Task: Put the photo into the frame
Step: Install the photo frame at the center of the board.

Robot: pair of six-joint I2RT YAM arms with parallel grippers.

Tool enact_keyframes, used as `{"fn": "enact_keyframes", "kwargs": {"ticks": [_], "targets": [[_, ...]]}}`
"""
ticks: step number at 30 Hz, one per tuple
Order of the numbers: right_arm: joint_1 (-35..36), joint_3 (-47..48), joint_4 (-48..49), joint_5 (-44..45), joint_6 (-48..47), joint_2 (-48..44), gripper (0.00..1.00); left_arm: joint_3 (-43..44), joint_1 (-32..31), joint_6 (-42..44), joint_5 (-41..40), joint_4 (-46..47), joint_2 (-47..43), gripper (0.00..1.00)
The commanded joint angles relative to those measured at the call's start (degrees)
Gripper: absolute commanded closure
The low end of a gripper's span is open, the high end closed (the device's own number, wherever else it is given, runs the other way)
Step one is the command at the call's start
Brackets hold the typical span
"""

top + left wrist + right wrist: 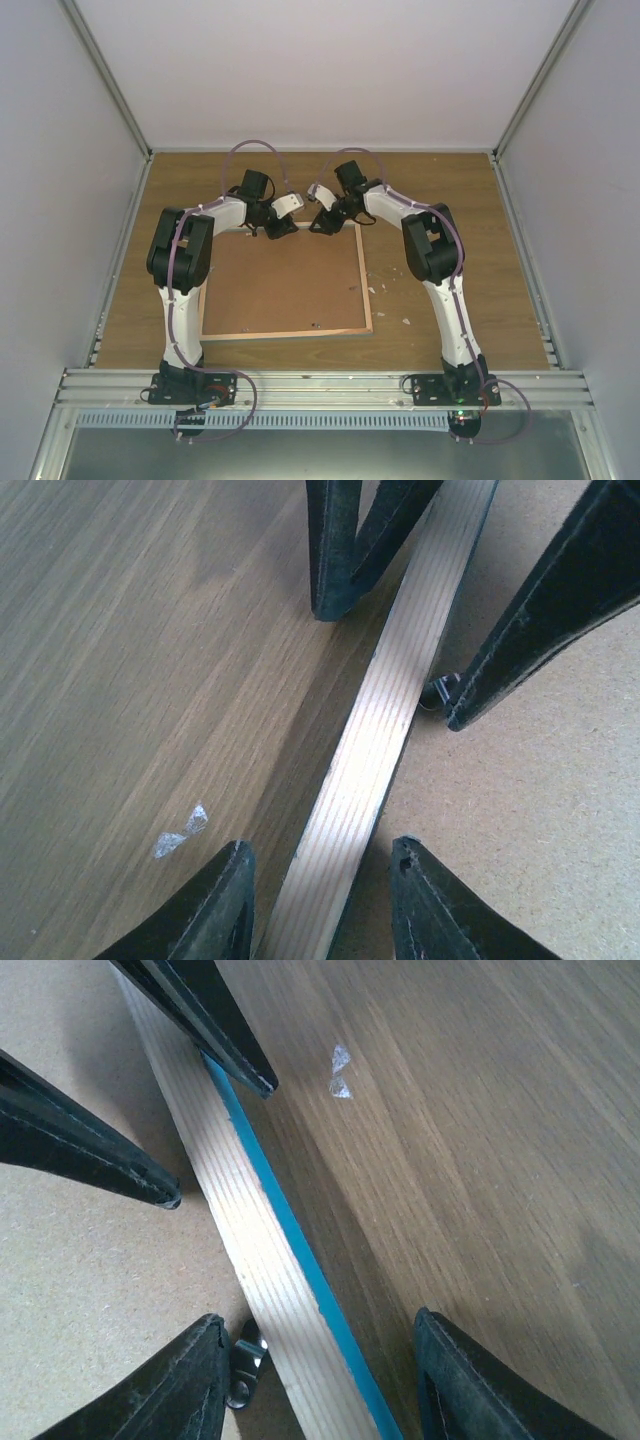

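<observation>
- Left pincer (320, 865): released, fingers astride the far wooden rail.
- Frame (290, 333): centre, face-down on the tabletop (450, 200); photo unseen.
- Right pincer (318, 1345): released, astride the same rail.
- Step looks like gripping; next, only the right closes briefly, then reopens.

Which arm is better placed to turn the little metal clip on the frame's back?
Right, probably. The right gripper straddles the frame with one finger close beside the metal clip; the left gripper sits farther along.
</observation>
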Motion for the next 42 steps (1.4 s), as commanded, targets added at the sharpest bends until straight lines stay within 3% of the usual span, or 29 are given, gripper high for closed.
{"fn": "enact_keyframes", "kwargs": {"ticks": [1, 10, 20, 29, 31, 33, 36, 42], "targets": [[-0.8, 0.4, -7.1, 3.2, 2.4, 3.7, 0.49, -2.0, -0.4, 1.4, -2.4, -1.1, -0.1, 0.61], [-1.0, -0.6, -9.2, 9.3, 3.2, 4.6, 0.58, -2.4, -0.6, 1.7, -3.0, -0.5, -0.2, 0.62], [-0.8, -6.1, -2.1, 17.8, 3.7, 0.9, 0.78, -2.6, -0.6, 2.3, -3.9, -0.3, 0.3, 0.64], [-0.3, -10.3, 4.3, 16.2, 2.2, -5.6, 0.91, -3.1, -0.4, 2.6, -4.3, -0.2, 0.5, 0.66], [-1.4, -8.3, 2.1, 10.5, 3.9, -5.7, 0.84, -3.0, -0.4, 2.6, -4.3, -0.4, 0.6, 0.67], [-2.7, -7.2, 1.5, 5.5, 6.5, -6.5, 0.66, -2.8, -0.4, 2.5, -4.2, -0.5, 0.6, 0.67], [-3.9, -7.2, 2.1, 0.3, 9.4, -8.2, 0.49, -2.7, -0.4, 2.4, -3.9, -0.7, 0.5, 0.67], [-4.1, -8.0, 2.5, -2.4, 9.9, -9.4, 0.41, -2.3, -0.4, 2.4, -3.9, -1.1, 0.8, 0.67]]}}
